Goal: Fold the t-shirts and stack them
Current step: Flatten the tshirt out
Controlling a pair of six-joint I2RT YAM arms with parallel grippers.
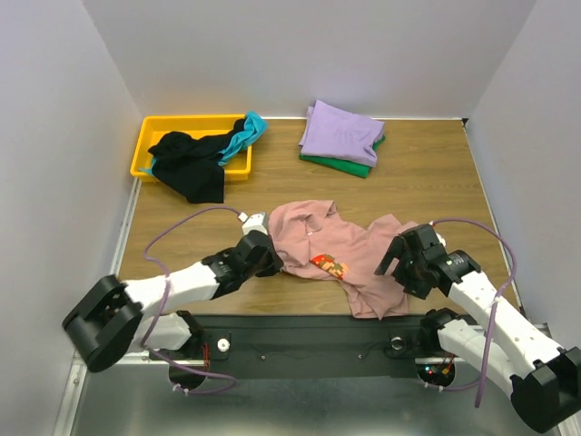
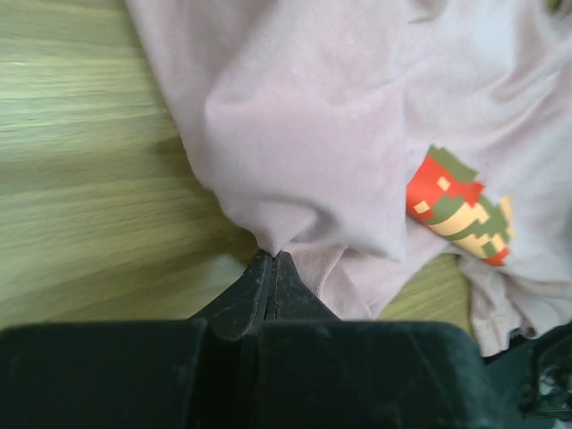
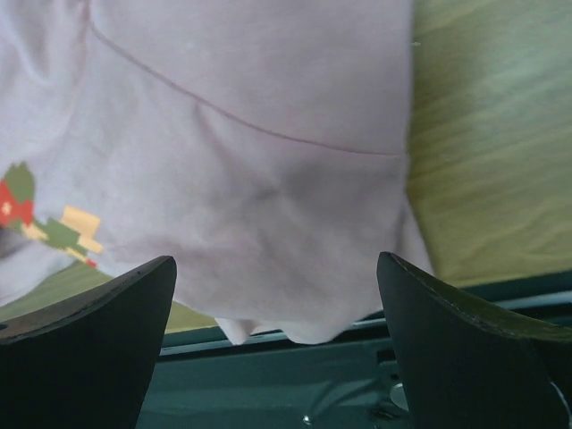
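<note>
Left hand (image 2: 271, 259) pinches the crumpled pink t-shirt (image 1: 340, 245), right hand (image 3: 275, 268) spread over it, near-right of the yellow bin (image 1: 182, 123); lavender tee (image 1: 340, 132) and green tee (image 1: 340, 165) lie stacked rightward, black tee (image 1: 191, 163) and teal tee (image 1: 245, 134) unfolded inside.

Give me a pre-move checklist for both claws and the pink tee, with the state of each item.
1. Left claw shut on the pink t-shirt edge: ok.
2. Right claw gripping the cloth: not ok; it is open over it.
3. Pink t-shirt spread flat: not ok; bunched.
4. Hem fully on the table: not ok; it seems to overhang the near edge.
5. Stack ready, lavender t-shirt folded on green t-shirt: ok.
</note>
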